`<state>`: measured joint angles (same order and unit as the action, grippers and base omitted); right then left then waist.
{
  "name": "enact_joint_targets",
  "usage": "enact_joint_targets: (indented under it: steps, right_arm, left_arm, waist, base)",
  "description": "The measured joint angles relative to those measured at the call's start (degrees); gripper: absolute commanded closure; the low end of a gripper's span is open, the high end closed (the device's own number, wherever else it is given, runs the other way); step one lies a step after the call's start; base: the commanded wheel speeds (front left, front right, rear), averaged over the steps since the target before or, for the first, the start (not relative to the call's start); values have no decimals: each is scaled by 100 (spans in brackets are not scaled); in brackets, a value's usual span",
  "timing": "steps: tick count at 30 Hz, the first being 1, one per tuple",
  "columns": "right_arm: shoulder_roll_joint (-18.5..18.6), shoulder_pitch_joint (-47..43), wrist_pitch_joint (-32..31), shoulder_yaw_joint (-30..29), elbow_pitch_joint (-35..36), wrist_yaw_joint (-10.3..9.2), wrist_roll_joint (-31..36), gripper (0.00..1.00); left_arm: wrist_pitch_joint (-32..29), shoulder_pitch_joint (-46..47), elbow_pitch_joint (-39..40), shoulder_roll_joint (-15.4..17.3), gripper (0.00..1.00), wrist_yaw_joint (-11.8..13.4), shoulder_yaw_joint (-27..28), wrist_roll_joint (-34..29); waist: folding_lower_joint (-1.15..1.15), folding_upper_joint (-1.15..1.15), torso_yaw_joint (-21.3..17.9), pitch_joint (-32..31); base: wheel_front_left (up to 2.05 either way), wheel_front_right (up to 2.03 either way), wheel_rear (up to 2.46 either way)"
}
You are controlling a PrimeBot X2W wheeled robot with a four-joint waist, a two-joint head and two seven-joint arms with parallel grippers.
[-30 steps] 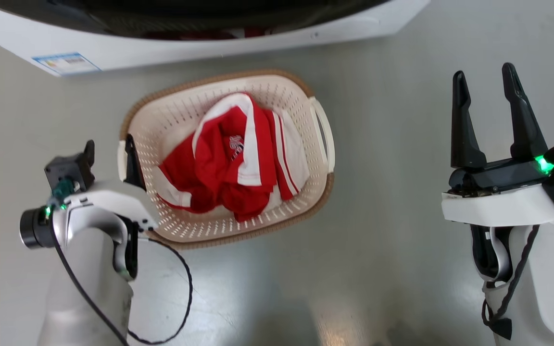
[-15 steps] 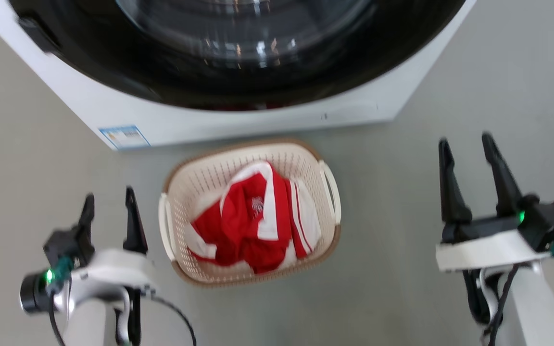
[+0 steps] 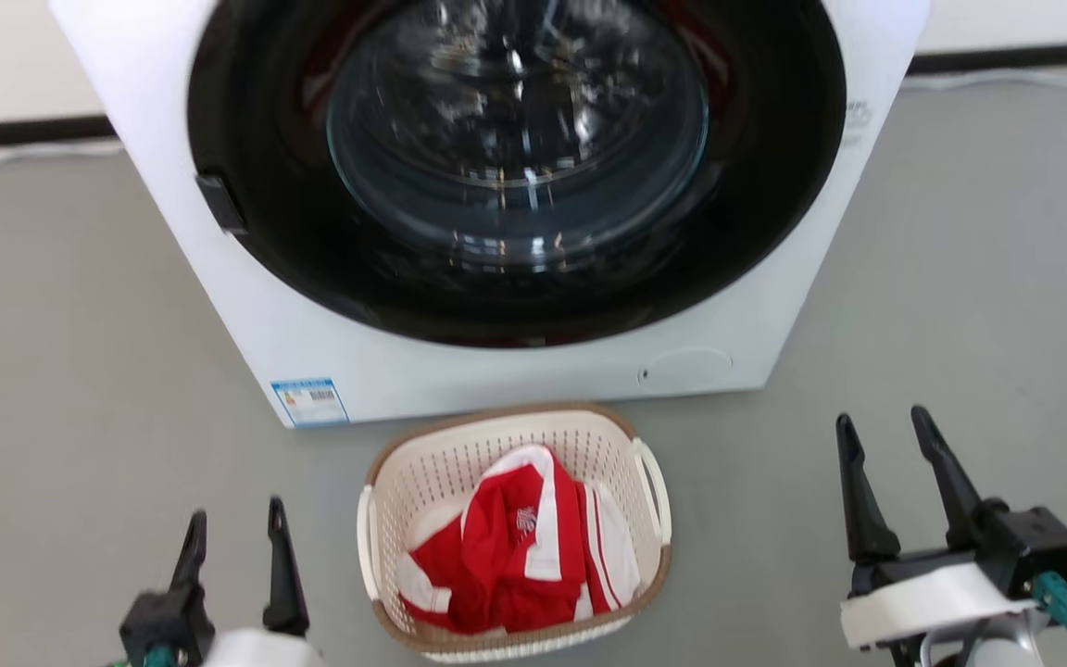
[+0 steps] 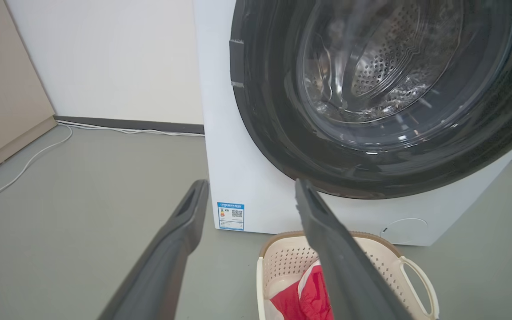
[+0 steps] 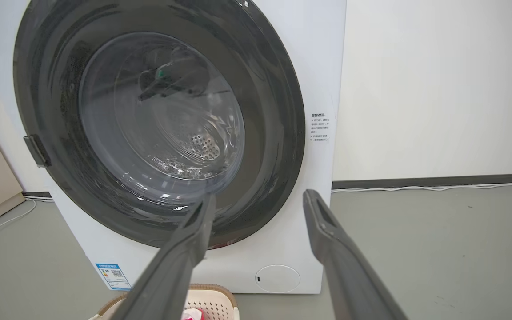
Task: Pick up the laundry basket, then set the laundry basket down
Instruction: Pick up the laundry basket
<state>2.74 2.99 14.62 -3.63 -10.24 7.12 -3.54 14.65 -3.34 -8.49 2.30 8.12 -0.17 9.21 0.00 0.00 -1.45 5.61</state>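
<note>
The laundry basket [image 3: 385, 500], cream with a brown rim and loop handles, sits on the grey floor just in front of the washer, with a red and white garment [image 3: 515, 556] inside. It also appears low in the left wrist view as the basket [image 4: 385, 262], and its rim [image 5: 220, 293] peeks in at the bottom of the right wrist view. My left gripper [image 3: 235, 519] stands open to the basket's left, apart from it. My right gripper [image 3: 884, 428] stands open well to the basket's right. Neither holds anything.
A white front-loading washer [image 3: 515, 371] with a dark round glass door [image 3: 515, 139] stands right behind the basket. A white cable [image 4: 20, 169] runs along the floor by the wall at the left. Grey floor [image 3: 960, 278] spreads on both sides.
The head camera has tilted up, so the washer door has come into view and the basket sits lower and smaller. The left gripper's finger has come off the basket's left handle.
</note>
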Motion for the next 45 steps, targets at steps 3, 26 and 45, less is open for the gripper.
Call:
enact_joint_targets:
  steps: [3,26,45]
  right_arm:
    - [-2,-135,0,0,8,0,-1,0]
    - [-14,-549,0,2,63,0,-68,0]
    - [-13,-463,0,7,32,0,-57,0]
  left_arm:
    - [0,-259,190,8,0,74,-22,1]
    - [0,-808,510,24,0,83,97,-21]
    - [0,-764,341,25,0,-79,171,-74]
  waist:
    - [0,0,23,-182]
    - [0,0,11,-514]
    - [0,0,-33,-178]
  base:
    - [0,0,0]
    - [0,0,0]
    - [0,0,0]
